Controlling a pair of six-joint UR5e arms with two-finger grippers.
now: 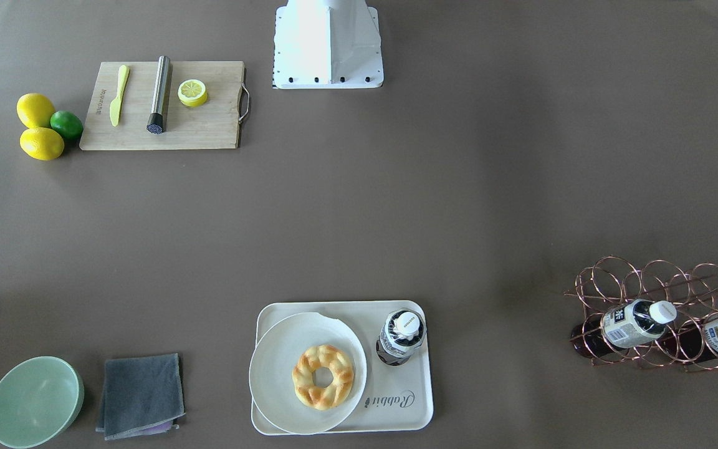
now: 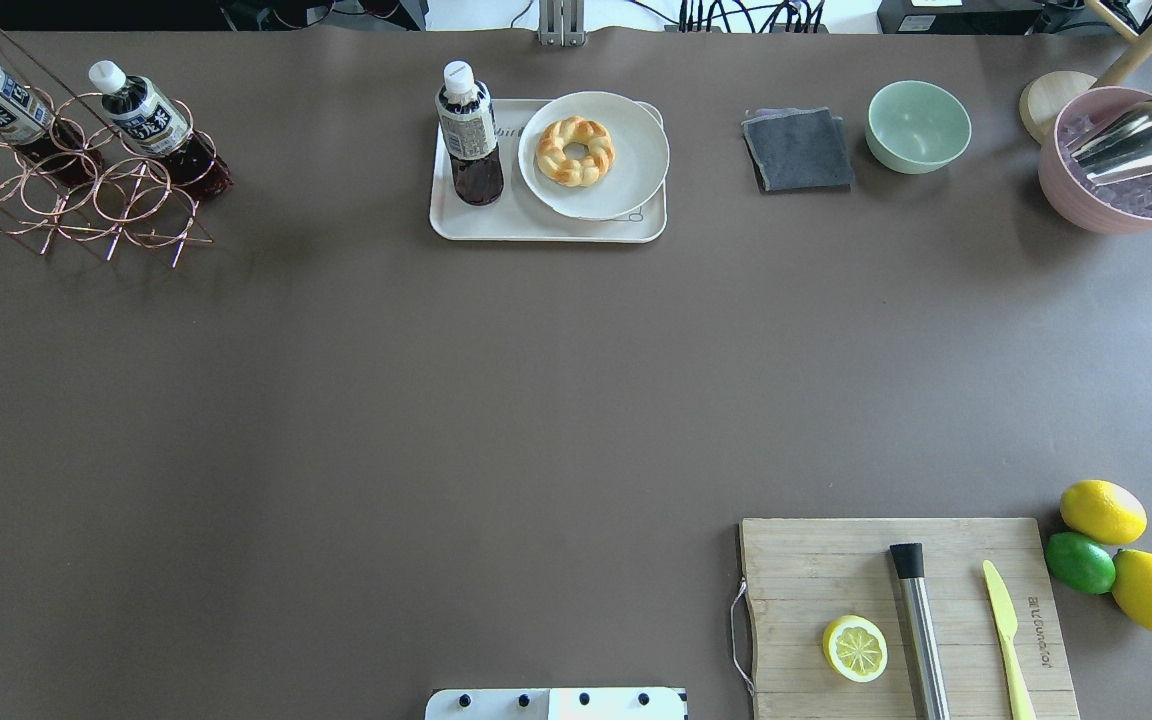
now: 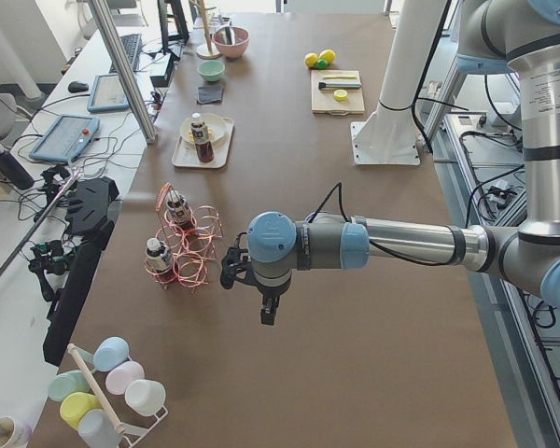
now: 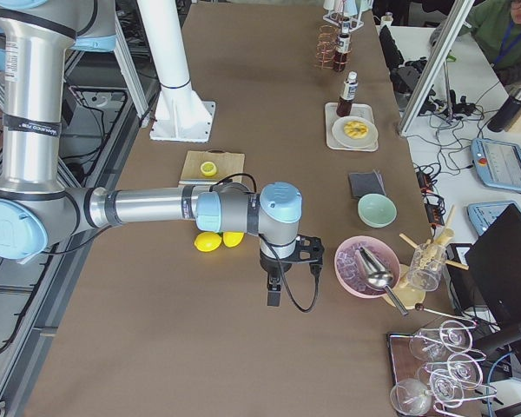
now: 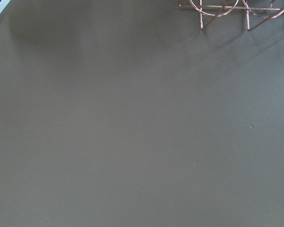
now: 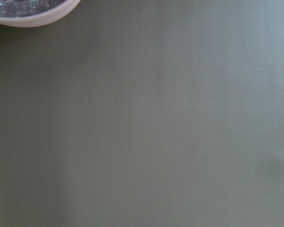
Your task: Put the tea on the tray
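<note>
A tea bottle [image 2: 471, 135] with a white cap stands upright on the left part of the cream tray [image 2: 536, 229], beside a round white plate [image 2: 626, 170] that holds a ring-shaped bread. The bottle [image 1: 401, 337] and tray [image 1: 412, 408] also show in the front-facing view. My left gripper [image 3: 269, 313] hangs over bare table near the copper rack, far from the tray. My right gripper [image 4: 273, 292] hangs over bare table near the pink bowl. Both grippers show only in the side views, so I cannot tell whether they are open or shut.
A copper wire rack [image 2: 86, 190] at the far left holds two more tea bottles [image 2: 151, 115]. A grey cloth [image 2: 798, 150], green bowl [image 2: 919, 125] and pink ice bowl [image 2: 1126, 170] stand along the far edge. A cutting board [image 2: 906, 610] with knife, half lemon and metal tool lies near right, with whole citrus [image 2: 1101, 512] beside it.
</note>
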